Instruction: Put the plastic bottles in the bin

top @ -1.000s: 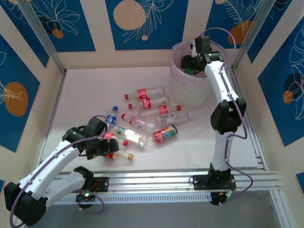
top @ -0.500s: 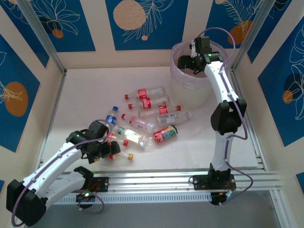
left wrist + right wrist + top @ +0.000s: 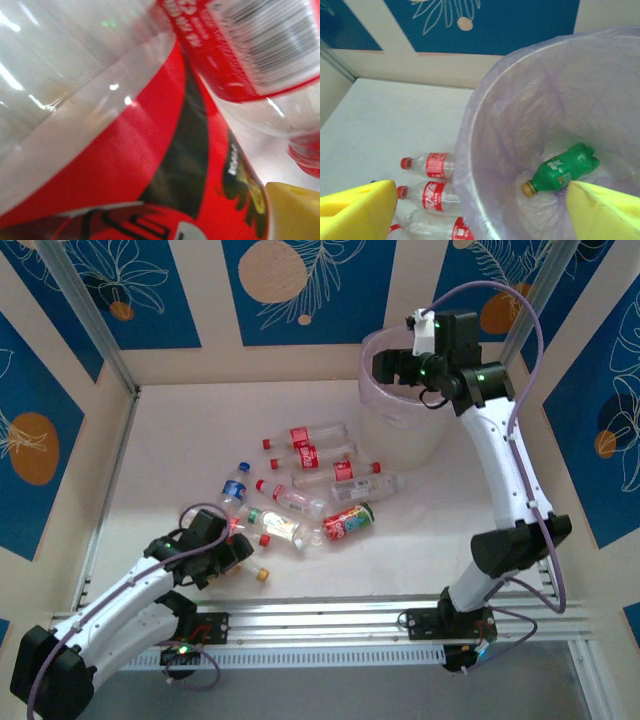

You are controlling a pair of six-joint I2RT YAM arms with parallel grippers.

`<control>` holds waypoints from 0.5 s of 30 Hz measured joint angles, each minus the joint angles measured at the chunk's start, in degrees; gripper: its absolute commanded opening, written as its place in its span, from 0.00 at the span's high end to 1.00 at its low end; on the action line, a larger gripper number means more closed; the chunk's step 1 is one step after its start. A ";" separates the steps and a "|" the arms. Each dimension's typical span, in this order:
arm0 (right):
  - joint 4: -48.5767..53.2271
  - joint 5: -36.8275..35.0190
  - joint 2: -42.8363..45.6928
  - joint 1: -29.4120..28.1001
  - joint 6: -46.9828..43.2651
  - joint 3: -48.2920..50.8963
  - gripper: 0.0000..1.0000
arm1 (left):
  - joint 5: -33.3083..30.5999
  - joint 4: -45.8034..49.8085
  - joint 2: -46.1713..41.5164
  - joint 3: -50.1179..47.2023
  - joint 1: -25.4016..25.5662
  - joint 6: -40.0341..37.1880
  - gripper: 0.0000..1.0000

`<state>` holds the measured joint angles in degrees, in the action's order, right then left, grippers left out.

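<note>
- One red-label bottle [image 3: 165, 150] sat right up against the left claw [image 3: 234, 552], so close that its wrist cam was mostly label.
- One yellow pad [image 3: 295, 210] was shoved out to the corner of that view, so the jaws looked spread wide around the bottle. Honestly I couldn't tell if it was gripping or just straddling it.
- Going by the label's slant, I'd guess the bottle's long axis ran diagonally to the fingers, not squarely across. From above, an orange cap [image 3: 263, 575] poked out just past the claw's tip.
- Just beyond it, a second bottle [image 3: 250, 50] lay touching or nearly touching the first one, so a squeeze could have nudged both.
- Further ahead of that claw, the rest of the plastic bottles [image 3: 343, 471] lay flat on the table [image 3: 180, 440], mostly side by side. The left arm was clearly the nearer one to the whole pile.
- Way off at the far side stood the bin [image 3: 405, 435], right next to the pile's nearest bottles.
- The right claw [image 3: 385, 365] hung over the bin's rim with its jaws wide apart and nothing between them.
- Straight below that claw, a green bottle [image 3: 560, 172] lay on the bin's bottom, cap end angled toward the left pad.
</note>
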<state>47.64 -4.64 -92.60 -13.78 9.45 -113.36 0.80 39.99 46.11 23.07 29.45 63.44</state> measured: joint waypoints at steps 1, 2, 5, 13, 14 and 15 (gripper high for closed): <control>-0.04 0.35 0.70 -0.11 0.04 0.94 0.12 | -0.39 -0.55 -0.02 -0.55 0.00 0.66 0.00; -0.13 0.70 1.27 -0.20 0.24 1.88 0.12 | -0.96 -0.85 -0.02 -0.94 0.00 1.16 0.01; -0.50 1.75 2.23 -0.37 0.70 4.70 0.12 | -2.34 -1.38 -0.17 -1.07 -0.02 2.32 0.11; -1.33 3.61 6.75 -0.46 2.69 11.45 0.12 | -5.01 -0.13 -2.93 -0.63 -0.04 2.49 0.25; -1.64 3.65 7.48 -0.46 2.86 11.91 0.12 | -5.33 0.24 -3.19 -0.42 -0.04 2.47 0.27; -1.81 3.78 8.13 -0.46 3.06 12.22 0.12 | -5.55 0.57 -3.37 -0.15 -0.04 2.47 0.27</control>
<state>45.82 -0.86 -84.47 -14.24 12.51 -101.14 -4.75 40.56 42.74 22.92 29.41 65.91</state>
